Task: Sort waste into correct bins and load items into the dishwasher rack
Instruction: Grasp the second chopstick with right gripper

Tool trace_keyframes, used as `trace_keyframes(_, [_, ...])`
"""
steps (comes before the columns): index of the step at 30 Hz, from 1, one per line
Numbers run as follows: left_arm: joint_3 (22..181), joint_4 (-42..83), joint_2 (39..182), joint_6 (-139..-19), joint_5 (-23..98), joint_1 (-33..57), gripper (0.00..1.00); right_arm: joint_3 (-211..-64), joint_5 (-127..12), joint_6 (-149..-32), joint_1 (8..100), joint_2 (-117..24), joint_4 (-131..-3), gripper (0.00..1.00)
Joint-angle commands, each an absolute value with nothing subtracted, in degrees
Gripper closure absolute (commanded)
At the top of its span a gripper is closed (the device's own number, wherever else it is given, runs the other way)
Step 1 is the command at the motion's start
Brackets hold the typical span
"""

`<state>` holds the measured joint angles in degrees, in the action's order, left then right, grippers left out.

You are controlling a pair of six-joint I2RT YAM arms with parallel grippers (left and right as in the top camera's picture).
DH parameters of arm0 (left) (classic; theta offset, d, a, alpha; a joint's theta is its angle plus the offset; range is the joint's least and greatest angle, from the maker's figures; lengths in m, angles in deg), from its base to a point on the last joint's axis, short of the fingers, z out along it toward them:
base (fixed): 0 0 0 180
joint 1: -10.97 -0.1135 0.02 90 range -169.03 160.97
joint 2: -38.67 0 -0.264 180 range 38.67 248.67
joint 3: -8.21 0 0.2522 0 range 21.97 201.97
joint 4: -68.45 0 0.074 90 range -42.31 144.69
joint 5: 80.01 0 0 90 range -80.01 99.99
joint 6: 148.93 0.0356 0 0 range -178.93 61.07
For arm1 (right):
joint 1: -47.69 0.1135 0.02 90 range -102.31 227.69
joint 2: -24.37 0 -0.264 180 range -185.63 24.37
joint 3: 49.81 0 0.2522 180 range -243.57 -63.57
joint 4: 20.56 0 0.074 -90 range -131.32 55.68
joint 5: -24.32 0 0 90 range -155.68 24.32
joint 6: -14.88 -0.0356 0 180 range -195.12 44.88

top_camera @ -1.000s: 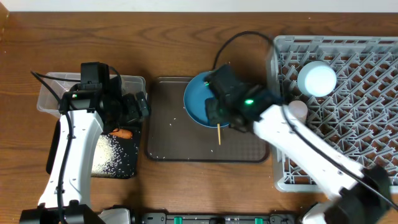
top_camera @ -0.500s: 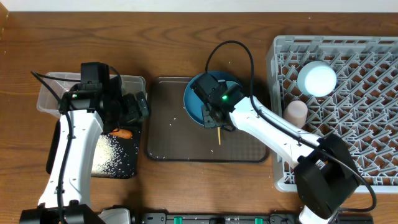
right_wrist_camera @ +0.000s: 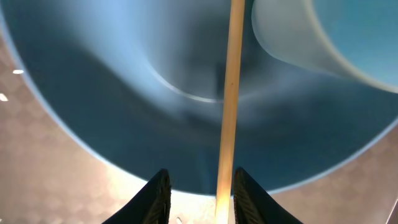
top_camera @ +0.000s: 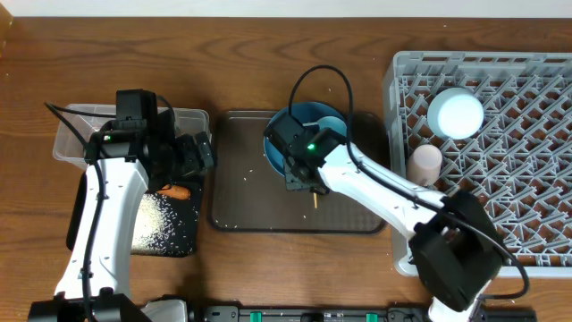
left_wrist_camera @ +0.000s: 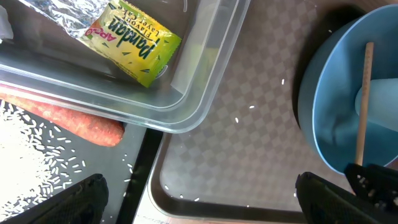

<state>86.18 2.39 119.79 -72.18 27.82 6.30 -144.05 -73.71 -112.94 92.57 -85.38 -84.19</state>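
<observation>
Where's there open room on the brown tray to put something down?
The brown tray's left half, between the clear tub and the blue plate, is bare but for stray rice grains. The right half is crowded: plate, chopstick, right gripper.

I've got a deep blue plate [right_wrist_camera: 124, 93] filling my right view, with a pale tan wooden chopstick [right_wrist_camera: 229, 93] and a light blue cup [right_wrist_camera: 311, 37]. On the left view: a yellow-green wrapper [left_wrist_camera: 134, 43] with dark green lettering, crinkled silver foil [left_wrist_camera: 62, 9], an orange carrot [left_wrist_camera: 68, 121] and white rice [left_wrist_camera: 37, 155] speckling the black tray [top_camera: 189, 234]. The brown tray [left_wrist_camera: 249, 155] shows a fine woven pattern. Overhead I see the grey lattice rack [top_camera: 536, 179], a white bowl [top_camera: 456, 114] and a pinkish cup [top_camera: 424, 161].
</observation>
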Motion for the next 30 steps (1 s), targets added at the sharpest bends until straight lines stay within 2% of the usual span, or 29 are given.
trace_keyframes(1, [85.96,2.24,119.90,-72.10,27.47,6.17,0.01,-143.90,-75.55,-114.30,93.10,-86.13,-84.23,0.68])
trace_keyframes(8, [85.96,2.24,119.90,-72.10,27.47,6.15,0.01,-143.90,-75.55,-114.34,93.10,-86.24,-84.23,0.72])
trace_keyframes(13, [85.96,2.24,119.90,-72.10,27.47,6.15,0.01,-143.90,-75.55,-114.32,93.10,-86.24,-84.49,0.78])
trace_keyframes(23, [85.96,2.24,119.90,-72.10,27.44,6.17,0.01,-143.90,-75.57,-114.80,93.10,-86.24,-86.42,0.80])
trace_keyframes(30, [85.96,2.24,119.90,-72.10,27.47,6.17,0.01,-143.90,-75.55,-114.95,93.10,-86.24,-86.46,0.85])
